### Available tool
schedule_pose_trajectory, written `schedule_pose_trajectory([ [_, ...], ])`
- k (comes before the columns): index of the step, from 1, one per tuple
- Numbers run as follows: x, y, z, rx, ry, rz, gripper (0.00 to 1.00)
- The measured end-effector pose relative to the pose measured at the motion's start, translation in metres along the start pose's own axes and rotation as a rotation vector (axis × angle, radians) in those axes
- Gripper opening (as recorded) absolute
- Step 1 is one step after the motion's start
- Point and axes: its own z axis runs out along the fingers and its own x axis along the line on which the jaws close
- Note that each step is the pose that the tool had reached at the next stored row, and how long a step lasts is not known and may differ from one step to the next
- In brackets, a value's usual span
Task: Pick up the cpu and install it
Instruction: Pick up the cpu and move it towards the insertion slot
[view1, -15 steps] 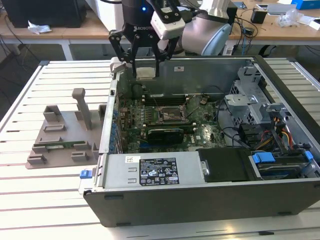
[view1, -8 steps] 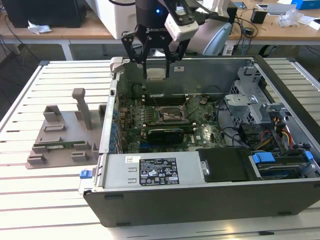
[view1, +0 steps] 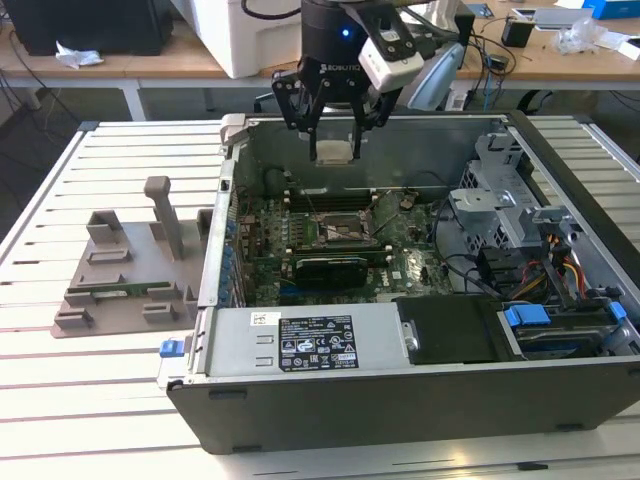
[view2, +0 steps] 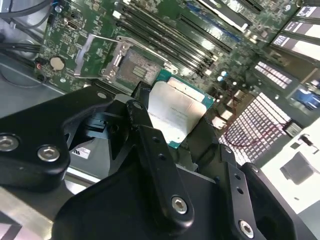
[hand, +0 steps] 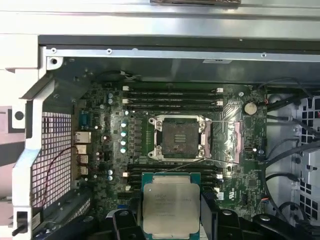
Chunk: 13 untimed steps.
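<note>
While the black tool (view1: 334, 140) grips it | cpu (hand: 171, 205): flat square, matte silver

The cpu (view1: 333, 151), a flat square chip with pale silver-grey top and green edge, is held level aloft at the exterior view's upper centre

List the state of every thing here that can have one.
Dark grey metal computer case: lying on its side, open on top.
Metal-framed square socket: open, empty.
Silver-topped square cpu: gripped, held inside the case, not yet in the socket.
Black tool: shut on the cpu.
</note>
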Motion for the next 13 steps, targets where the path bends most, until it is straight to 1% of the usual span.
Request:
schedule_pose_trajectory([
  [4,-0.0079,0.0018,0.0079,0.0002,0.0,0.002,0.55],
  [6,-0.0104,0.0021,0.0101,0.0001,0.0,0.002,0.55],
  [8,-0.0155,0.0024,0.014,0.0003,0.0,0.002,0.55],
  [10,-0.0181,0.0025,0.0163,0.0003,0.0001,0.003,0.55],
  [12,-0.0227,0.0029,0.021,0.0002,0.0,0.003,0.55],
  [13,-0.0238,0.003,0.0231,0.0001,-0.0001,0.003,0.55],
])
